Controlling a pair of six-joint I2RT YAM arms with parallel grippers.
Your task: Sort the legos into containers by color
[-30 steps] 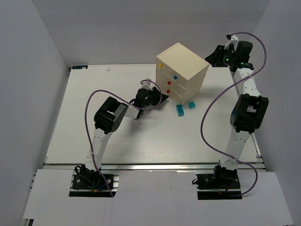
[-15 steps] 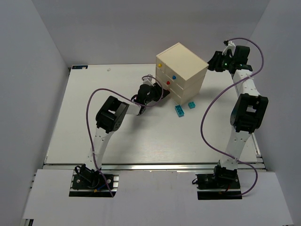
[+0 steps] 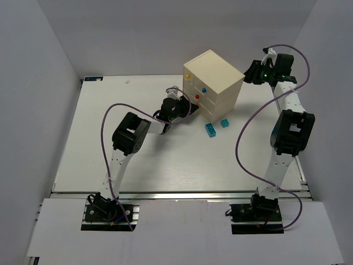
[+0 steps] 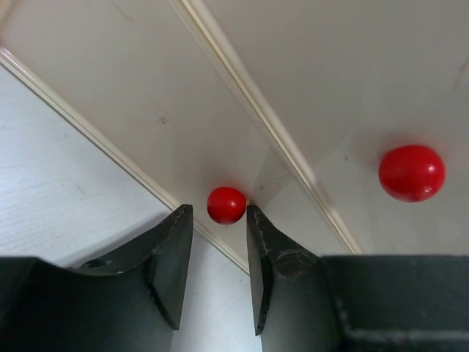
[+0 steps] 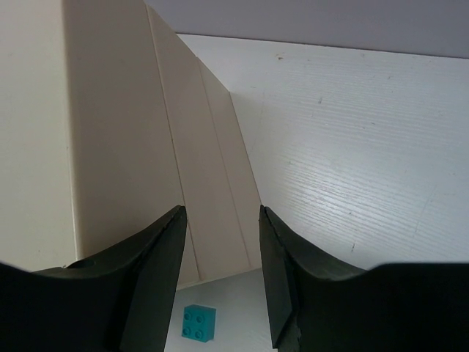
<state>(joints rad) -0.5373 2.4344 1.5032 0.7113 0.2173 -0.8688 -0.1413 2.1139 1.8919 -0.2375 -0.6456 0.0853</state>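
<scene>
Landmark: small cream wooden box-shaped chest (image 3: 214,69), its drawers all looking shut.
Key relation: lower round red knob (image 4: 226,204) lies straight ahead of the left gripper (image 4: 218,214), just past the fingertips and roughly centred on their gap. It sits low on the chest's front, close to the table.
Left tool: jaws stand narrowly apart, a little wider than the knob, and clamp nothing.
Axis: the knob sticks out of the chest's front in line with the gripper's reach. A short advance and a squeeze look like the need. The drawer should then slide away from the chest's front, toward the left arm.
Nearer arm: the left arm, at the chest's knob face. The right gripper (image 5: 221,211) hovers high beside the chest's plain side, jaws at middling width and empty.
Legos: larger teal-blue studded plastic brick (image 3: 210,129) and smaller teal-blue brick (image 3: 225,123) lie on the table just off the chest's front corner, apart and untouched. No other colours show.
Other knobs: upper red knob (image 4: 411,172), yellow knob (image 3: 187,76) and blue knob (image 3: 204,90) sit on the same face.
Surface: white table (image 3: 110,143), flat and matte.
Room: plain grey walls (image 3: 49,66) close in around the chest's table.
</scene>
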